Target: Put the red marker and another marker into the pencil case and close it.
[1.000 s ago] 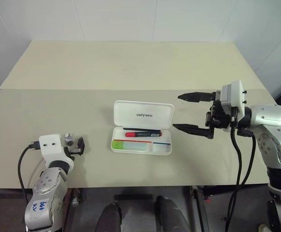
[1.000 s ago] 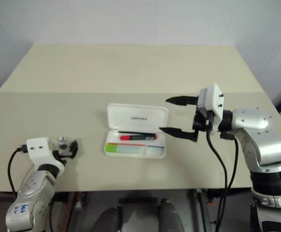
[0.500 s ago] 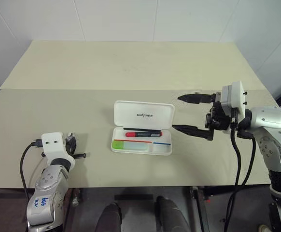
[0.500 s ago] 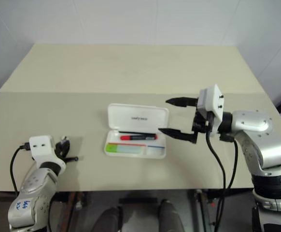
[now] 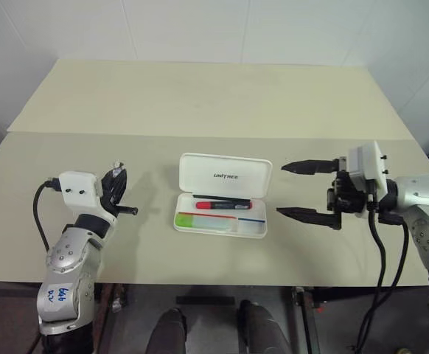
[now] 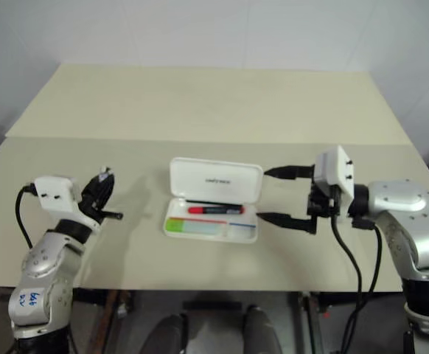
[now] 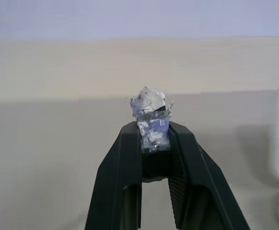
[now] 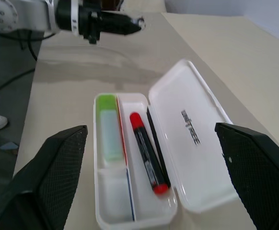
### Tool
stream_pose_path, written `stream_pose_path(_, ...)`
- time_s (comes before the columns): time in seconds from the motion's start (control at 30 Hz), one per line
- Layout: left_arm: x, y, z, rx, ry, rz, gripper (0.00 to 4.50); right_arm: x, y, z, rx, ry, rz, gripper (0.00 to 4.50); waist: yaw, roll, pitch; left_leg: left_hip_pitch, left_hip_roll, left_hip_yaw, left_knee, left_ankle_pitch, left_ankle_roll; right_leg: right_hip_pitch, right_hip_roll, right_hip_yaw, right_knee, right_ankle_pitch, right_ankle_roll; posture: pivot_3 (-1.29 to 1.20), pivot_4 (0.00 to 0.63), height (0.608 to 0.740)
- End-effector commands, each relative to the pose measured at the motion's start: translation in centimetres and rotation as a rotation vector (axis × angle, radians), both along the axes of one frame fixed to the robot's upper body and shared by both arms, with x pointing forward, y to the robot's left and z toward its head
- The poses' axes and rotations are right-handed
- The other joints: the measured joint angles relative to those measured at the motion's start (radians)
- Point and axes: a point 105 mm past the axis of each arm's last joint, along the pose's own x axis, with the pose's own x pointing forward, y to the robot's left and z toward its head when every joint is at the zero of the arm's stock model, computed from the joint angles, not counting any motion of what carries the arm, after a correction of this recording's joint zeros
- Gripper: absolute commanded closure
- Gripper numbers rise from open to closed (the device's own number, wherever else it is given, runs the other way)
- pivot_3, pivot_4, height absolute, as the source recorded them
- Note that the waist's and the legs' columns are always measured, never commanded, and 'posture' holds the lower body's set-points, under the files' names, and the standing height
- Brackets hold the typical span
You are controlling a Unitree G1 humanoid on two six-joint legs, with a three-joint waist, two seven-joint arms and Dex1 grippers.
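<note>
The pencil case (image 5: 224,195) served as the landmark, lying open near the middle of the desk (image 5: 200,96), its white lid with the printed name tilted up on the far side.

To the left of the case and well apart from it, the left hand (image 5: 116,180) was held above the desk, its two black fingers (image 7: 125,167) drawn close together. In the left wrist view a small crumpled scrap of white and blue tape or foil (image 7: 150,123) sat between the fingertips; whether it was a loose thing being gripped or padding fixed to the fingers could not be told.

Inside the case, the green-capped marker (image 5: 200,220) lay in the near compartment, at the left end, its lime cap towards the left. Just behind it, in the far compartment next to the lid's hinge, lay the red marker (image 5: 222,203), red cap to the left and black barrel running right. A thin black stripe ran along behind it.

To the right of the case, close by but not touching, the right hand (image 5: 304,190) pointed towards it with its fingers spread wide, holding nothing.
</note>
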Motion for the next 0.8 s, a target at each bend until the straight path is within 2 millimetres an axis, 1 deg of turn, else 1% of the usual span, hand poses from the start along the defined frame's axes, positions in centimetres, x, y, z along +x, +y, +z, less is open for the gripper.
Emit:
stream_pose_path(0.03,-0.8,-2.2,2.0,0.064,-0.086,-0.253,4.19,-0.4,-2.4,0.4,-0.026,-0.037,-0.069,0.00,-0.003,0.000,0.000,0.000,0.000,0.000,0.000,0.000,0.000,0.000,0.000,0.000,0.000,0.000,0.000,0.00,0.150,0.740)
stream_pose_path(0.13,-1.0,-3.2,2.1,0.127,-0.076,-0.417,4.19,-0.6,-4.0,-0.5,-0.049,-0.022,-0.127,0.00,-0.007,0.000,0.000,0.000,0.000,0.001,0.000,0.000,0.000,0.000,0.000,0.000,0.000,0.000,0.000,0.00,0.150,0.740)
stream_pose_path(0.2,-1.0,-3.5,1.9,0.169,-0.069,-0.477,4.19,-0.7,-4.6,-0.8,-0.056,-0.017,-0.151,0.00,-0.011,0.001,0.000,0.001,0.000,0.001,0.000,0.000,0.000,0.000,0.000,0.000,0.001,0.000,0.000,0.00,0.150,0.740)
stream_pose_path(0.27,-1.0,-4.4,1.8,0.221,-0.038,-0.585,4.19,-1.0,-5.9,-1.5,-0.061,-0.005,-0.211,0.00,-0.009,0.001,0.000,0.001,0.000,0.001,0.000,0.000,0.001,0.000,0.000,0.001,0.001,0.000,0.000,0.00,0.150,0.740)
stream_pose_path(0.33,-1.3,-5.4,1.8,0.249,-0.028,-0.684,4.19,-1.5,-6.9,-2.0,-0.064,0.002,-0.256,0.00,-0.006,0.001,0.000,0.001,0.000,0.001,0.001,0.000,0.001,0.000,0.000,0.001,0.001,0.000,0.000,0.00,0.150,0.740)
stream_pose_path(0.47,-2.8,-7.2,1.0,0.334,0.038,-0.905,4.19,-2.4,-8.2,-2.1,-0.055,-0.004,-0.331,0.00,-0.005,0.001,0.000,0.001,0.000,0.001,0.001,0.000,0.001,0.000,0.000,0.001,0.000,0.000,0.000,0.00,0.150,0.740)
stream_pose_path(0.57,-2.6,-8.2,1.0,0.347,0.065,-0.982,4.19,-2.9,-8.7,-2.2,-0.050,-0.007,-0.362,0.00,-0.005,0.001,0.000,0.001,0.000,0.001,0.001,0.000,0.001,0.000,0.000,0.001,0.001,0.000,0.000,0.00,0.150,0.740)
stream_pose_path(0.63,-2.6,-8.5,1.0,0.371,0.064,-1.017,4.19,-3.1,-8.7,-2.3,-0.047,-0.005,-0.369,0.00,-0.007,0.001,0.000,0.001,0.000,0.001,0.001,0.000,0.001,0.001,0.000,0.001,0.001,0.000,0.000,0.00,0.150,0.740)
stream_pose_path(0.73,-1.9,-9.1,0.4,0.415,0.093,-1.048,4.19,-3.4,-8.5,-2.5,-0.041,-0.007,-0.375,0.00,-0.011,0.001,0.000,0.001,0.000,0.001,0.001,0.001,0.001,0.001,0.000,0.001,0.001,0.000,0.000,0.00,0.150,0.740)
stream_pose_path(0.8,-1.3,-9.8,-0.3,0.449,0.130,-1.082,4.19,-3.7,-8.4,-2.5,-0.029,-0.012,-0.388,0.00,-0.008,0.001,0.000,0.001,0.000,0.001,0.001,0.001,0.001,0.001,0.000,0.002,0.001,0.000,0.000,0.00,0.150,0.740)
